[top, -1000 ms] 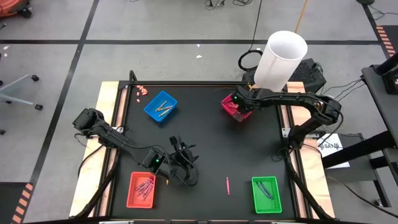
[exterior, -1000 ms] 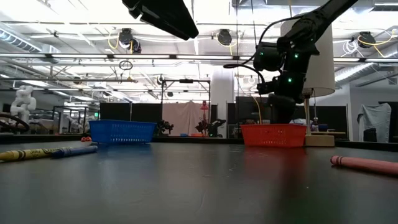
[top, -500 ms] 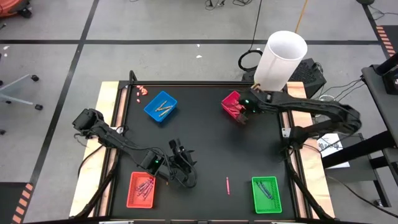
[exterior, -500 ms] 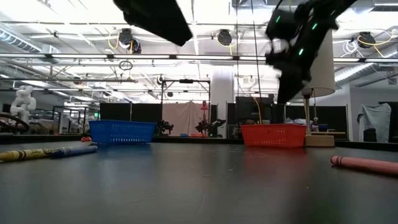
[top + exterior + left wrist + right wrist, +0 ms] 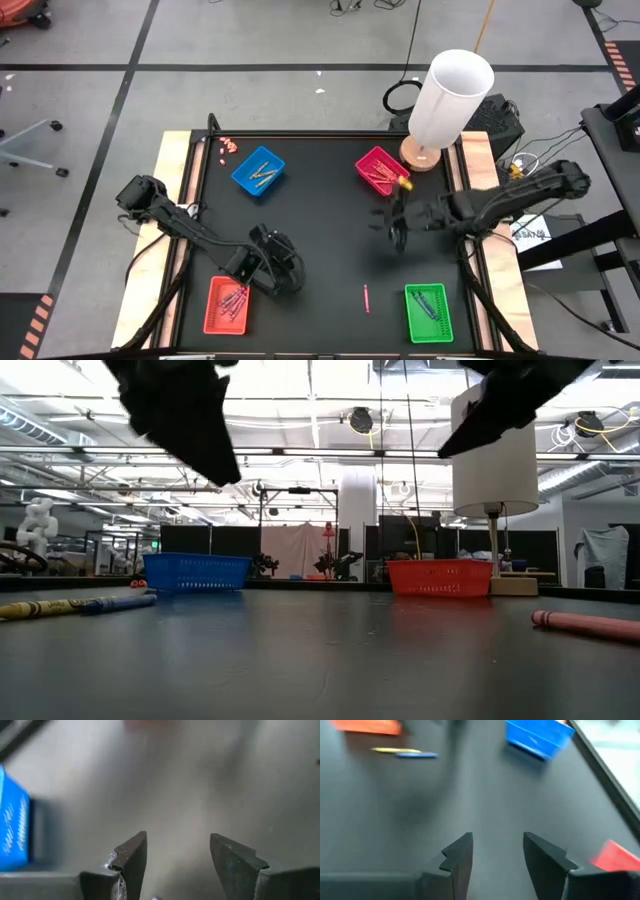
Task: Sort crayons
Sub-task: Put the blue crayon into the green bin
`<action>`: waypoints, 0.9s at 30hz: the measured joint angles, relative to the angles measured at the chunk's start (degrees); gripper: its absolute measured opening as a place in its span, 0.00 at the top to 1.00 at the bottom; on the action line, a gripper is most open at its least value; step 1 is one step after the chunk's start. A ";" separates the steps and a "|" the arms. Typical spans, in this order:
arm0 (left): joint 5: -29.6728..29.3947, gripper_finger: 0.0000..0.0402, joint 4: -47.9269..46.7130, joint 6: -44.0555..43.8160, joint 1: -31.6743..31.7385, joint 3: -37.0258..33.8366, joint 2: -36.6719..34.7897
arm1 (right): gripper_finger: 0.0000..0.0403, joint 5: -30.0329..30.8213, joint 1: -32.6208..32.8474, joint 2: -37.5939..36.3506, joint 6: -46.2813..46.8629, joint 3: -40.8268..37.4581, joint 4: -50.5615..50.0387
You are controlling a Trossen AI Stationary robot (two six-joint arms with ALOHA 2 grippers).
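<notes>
pink crayon point(image 5: 366, 298): lain alone on the bare desk point(image 5: 330, 240), near edge, between the red tray point(image 5: 227, 305) and the green tray point(image 5: 429, 312); long axis run near-to-far in the high view. In the low view it is seen at the right, lying flat.
yellow and blue crayons point(image 5: 75, 605): seen in the low view at the left, laid side by side, staggered, on the desk, long axes run left-right; also seen in the right wrist view point(image 5: 405, 752) just beside the red tray.
sorted crayons: several laid in the blue tray point(image 5: 258, 171) at the far left, slanted; others in the magenta tray point(image 5: 380, 168) at the far right, in the red tray and in the green tray; their exact headings cannot be told.
left fingers point(image 5: 132, 857): spread apart, nothing held or touched between them; only bare desk is seen in the gap.
left gripper point(image 5: 278, 272): held over the desk just right of the red tray, well left of the pink crayon.
right fingers point(image 5: 460, 852): parted, nothing grasped; bare desk is seen between them.
right gripper point(image 5: 395, 222): held over the desk right of centre, between the magenta tray and the green tray, apart from the pink crayon, which lies nearer and slightly left.
white cylinder point(image 5: 451, 95): stood upright at the far right corner, beside the magenta tray.
</notes>
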 joint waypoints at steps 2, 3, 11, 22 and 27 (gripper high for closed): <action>2.01 0.47 -0.32 -4.71 0.10 -1.12 -0.02 | 0.61 0.05 3.52 0.78 -1.54 -2.57 5.89; 3.06 0.47 -0.47 -6.23 0.20 -1.59 -0.01 | 0.61 0.06 4.99 1.30 -2.15 -3.80 8.58; 7.34 0.47 -6.15 -15.65 0.33 -1.98 -0.01 | 0.61 0.11 12.97 7.31 -3.06 -6.75 17.94; 15.47 0.47 -9.04 -23.59 0.23 -1.98 2.37 | 0.61 0.04 14.06 13.54 -4.90 -6.77 21.92; 17.97 0.47 -8.68 -24.51 1.80 -1.98 5.07 | 0.61 0.09 13.85 13.91 -6.54 -6.77 24.19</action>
